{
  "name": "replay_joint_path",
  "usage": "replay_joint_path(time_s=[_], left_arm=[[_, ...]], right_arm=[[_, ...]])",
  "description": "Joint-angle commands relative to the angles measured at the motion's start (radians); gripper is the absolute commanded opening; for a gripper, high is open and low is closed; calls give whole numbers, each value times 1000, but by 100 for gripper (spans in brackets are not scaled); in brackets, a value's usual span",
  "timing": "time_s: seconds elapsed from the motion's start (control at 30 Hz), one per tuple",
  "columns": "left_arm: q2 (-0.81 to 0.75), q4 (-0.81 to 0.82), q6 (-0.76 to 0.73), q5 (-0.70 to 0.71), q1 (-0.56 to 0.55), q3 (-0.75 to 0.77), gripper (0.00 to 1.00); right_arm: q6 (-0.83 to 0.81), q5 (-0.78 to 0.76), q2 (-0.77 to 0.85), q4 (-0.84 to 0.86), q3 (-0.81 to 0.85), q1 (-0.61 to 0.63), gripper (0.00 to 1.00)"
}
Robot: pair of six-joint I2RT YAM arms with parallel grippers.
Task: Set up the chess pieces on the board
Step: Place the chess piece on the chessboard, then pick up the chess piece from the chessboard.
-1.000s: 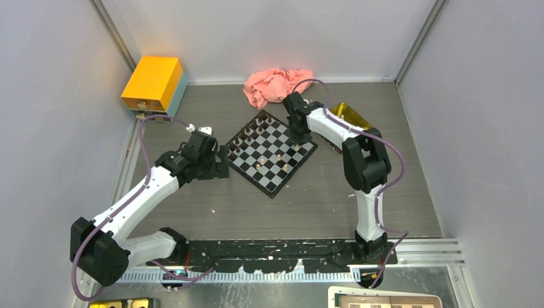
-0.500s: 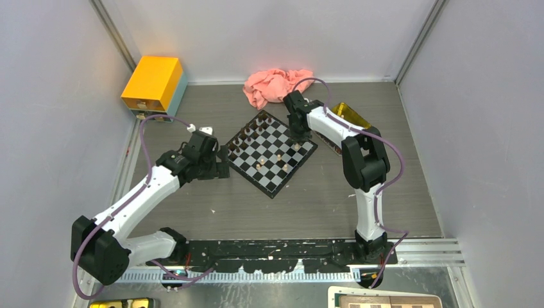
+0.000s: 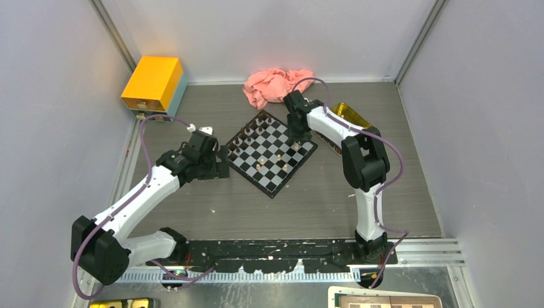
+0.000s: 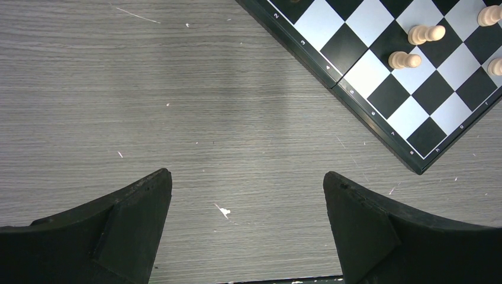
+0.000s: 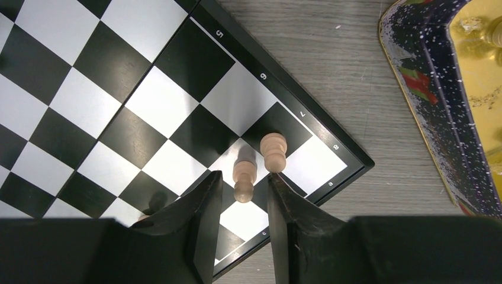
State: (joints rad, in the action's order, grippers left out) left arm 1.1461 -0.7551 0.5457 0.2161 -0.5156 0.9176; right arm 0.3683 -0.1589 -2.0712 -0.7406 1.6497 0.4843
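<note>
The board (image 3: 269,138) lies turned like a diamond at the table's middle. Dark pieces (image 3: 247,133) stand along its upper left edge and a few pale pieces (image 3: 282,157) stand in its lower half. My right gripper (image 3: 296,138) hovers over the board's right corner (image 5: 89,89). Its jaws are slightly apart around a pale pawn (image 5: 244,177), with a gap on each side. A second pale pawn (image 5: 273,152) stands just beyond. My left gripper (image 3: 221,169) is wide open and empty over bare table left of the board (image 4: 379,71).
A yellow tin tray (image 3: 349,115) (image 5: 473,77) holding more pieces lies right of the board, close to my right gripper. A pink cloth (image 3: 277,85) lies behind the board. A yellow box (image 3: 154,83) stands at the far left. Another checkered board (image 3: 385,300) sits below the arm bases.
My right gripper has shifted slightly toward the far side over the board's right corner. The left arm has not moved.
</note>
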Motion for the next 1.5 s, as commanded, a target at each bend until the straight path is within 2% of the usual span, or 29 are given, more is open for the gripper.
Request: replay_joint_path(time_s=[0.0,0.23,0.57,0.87,1.47], left_arm=[[-23,34,3,-3,5,21,100],[-41,27,1,2,5,22,100],[-79,16,21,-9,5,0,100],[-109,-3,29,-6,5,-14,100],[-109,6,37,-13,6,-31,100]], right_arm=[[-4,-11,74,-5,25,1,40],[3,-8,193,2,-83,43,40],[33,10,305,48,-250,138,49],[47,10,291,66,-273,183,50],[54,33,227,88,-267,194,47]])
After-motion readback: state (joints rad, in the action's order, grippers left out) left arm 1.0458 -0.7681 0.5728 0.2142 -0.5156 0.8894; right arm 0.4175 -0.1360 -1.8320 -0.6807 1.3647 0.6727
